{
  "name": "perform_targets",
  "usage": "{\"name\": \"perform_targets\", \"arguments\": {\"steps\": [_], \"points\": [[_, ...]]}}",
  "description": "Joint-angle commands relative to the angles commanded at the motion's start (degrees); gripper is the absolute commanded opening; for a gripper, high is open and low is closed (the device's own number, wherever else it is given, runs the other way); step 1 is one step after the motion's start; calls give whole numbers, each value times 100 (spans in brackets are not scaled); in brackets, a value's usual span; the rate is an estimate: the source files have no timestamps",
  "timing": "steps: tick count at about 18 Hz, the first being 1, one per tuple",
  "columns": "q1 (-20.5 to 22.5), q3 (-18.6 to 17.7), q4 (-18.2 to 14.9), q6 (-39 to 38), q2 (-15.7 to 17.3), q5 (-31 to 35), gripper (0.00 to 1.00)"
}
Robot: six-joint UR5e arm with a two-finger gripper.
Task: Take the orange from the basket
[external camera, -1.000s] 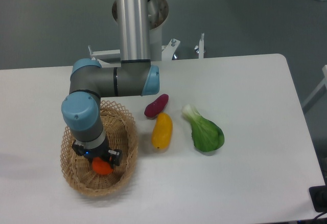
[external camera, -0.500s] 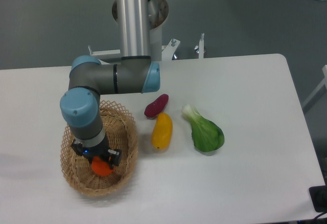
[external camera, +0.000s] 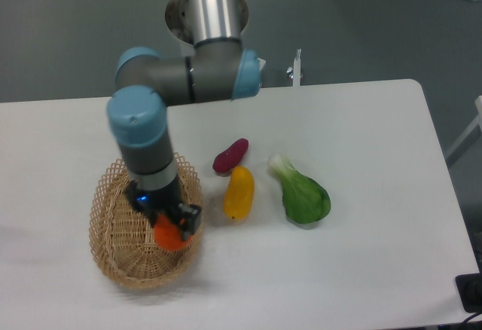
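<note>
Orange (external camera: 169,236) clamped in the gripper (external camera: 172,228), closed on the fruit from above, only its lower rounded part showing beneath the black fingers. Held over the right inner side of the basket (external camera: 120,262), close to the right rim; whether lifted clear of the weave or touching it, cannot tell from this angle. Basket resting on the white bench (external camera: 361,134) at the near left, oval, tan, open lattice with scalloped edge. Arm (external camera: 143,142) reaching down from the far side, grey wrist with blue caps standing almost upright above the basket, slightly tilted so the gripper points toward the right rim. Right of the basket, well apart from it: yellow pepper-like vegetable (external camera: 239,193) lying lengthwise, purple sweet potato (external camera: 230,156) just beyond its far end and nearly touching it. Further right, green bok choy (external camera: 303,193), pale stem end toward the far side, leafy end toward the near side, apart from the yellow one.
</note>
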Motion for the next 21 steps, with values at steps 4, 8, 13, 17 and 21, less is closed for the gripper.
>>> {"name": "perform_targets", "arguments": {"steps": [4, 8, 13, 17, 21], "points": [[545, 79, -176, 773, 97, -167, 67], [774, 290, -325, 995, 97, -220, 66], [801, 316, -378, 1022, 80, -281, 67], [801, 316, -378, 1013, 88, -378, 67], [801, 316, -378, 1004, 97, -396, 67]]}}
